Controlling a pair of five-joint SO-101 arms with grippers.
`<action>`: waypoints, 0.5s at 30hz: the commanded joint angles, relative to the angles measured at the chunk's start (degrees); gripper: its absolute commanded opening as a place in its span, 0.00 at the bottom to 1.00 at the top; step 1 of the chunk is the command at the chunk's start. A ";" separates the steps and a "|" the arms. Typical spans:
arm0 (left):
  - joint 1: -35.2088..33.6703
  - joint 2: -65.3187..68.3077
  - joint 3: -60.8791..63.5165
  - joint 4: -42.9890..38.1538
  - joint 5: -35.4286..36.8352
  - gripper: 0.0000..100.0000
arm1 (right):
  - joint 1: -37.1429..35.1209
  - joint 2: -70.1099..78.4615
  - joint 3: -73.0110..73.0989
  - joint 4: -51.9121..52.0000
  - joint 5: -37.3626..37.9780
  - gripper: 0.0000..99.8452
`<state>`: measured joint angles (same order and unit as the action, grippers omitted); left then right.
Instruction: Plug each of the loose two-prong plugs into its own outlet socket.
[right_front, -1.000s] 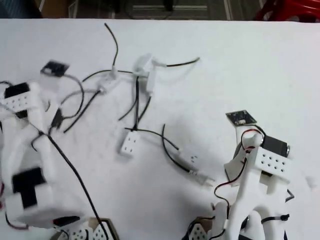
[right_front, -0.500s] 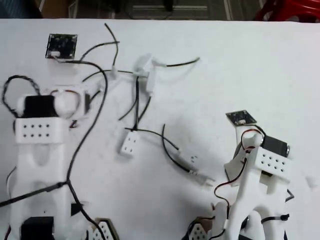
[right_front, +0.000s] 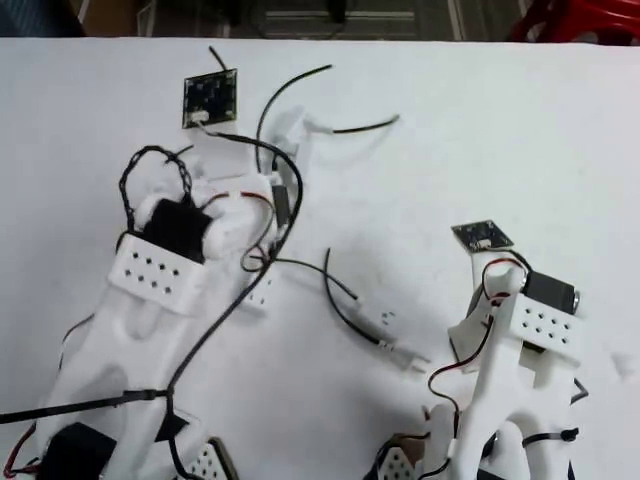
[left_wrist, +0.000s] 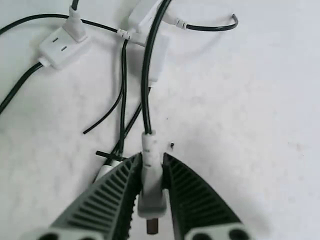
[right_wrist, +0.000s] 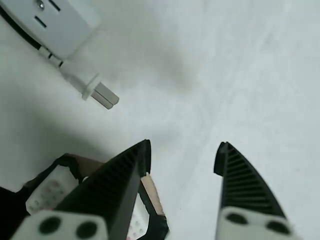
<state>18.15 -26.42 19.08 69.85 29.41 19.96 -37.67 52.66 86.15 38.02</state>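
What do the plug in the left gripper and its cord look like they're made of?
The plug looks like moulded white plastic, smooth and matte; the dull tip is probably a metal prong. The cord seems black rubber or vinyl: slightly glossy, bending in soft curves.

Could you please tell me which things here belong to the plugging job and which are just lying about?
Job: held plug in the left end effector; loose plug; outlet socket; second outlet socket.
Lying about: red item beyond the table.
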 joint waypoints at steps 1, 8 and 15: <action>5.49 -2.68 -2.29 -1.76 7.65 0.02 | -0.04 -1.36 -0.53 -0.22 0.09 0.22; 14.29 -7.34 -2.20 0.09 8.70 0.03 | 0.40 -1.36 -3.08 0.22 0.35 0.22; 17.01 -22.02 8.35 -11.87 9.67 0.03 | 0.04 -1.36 -6.42 3.47 0.09 0.22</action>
<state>34.07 -39.69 21.27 65.98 38.29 19.96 -37.67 48.97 88.70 38.02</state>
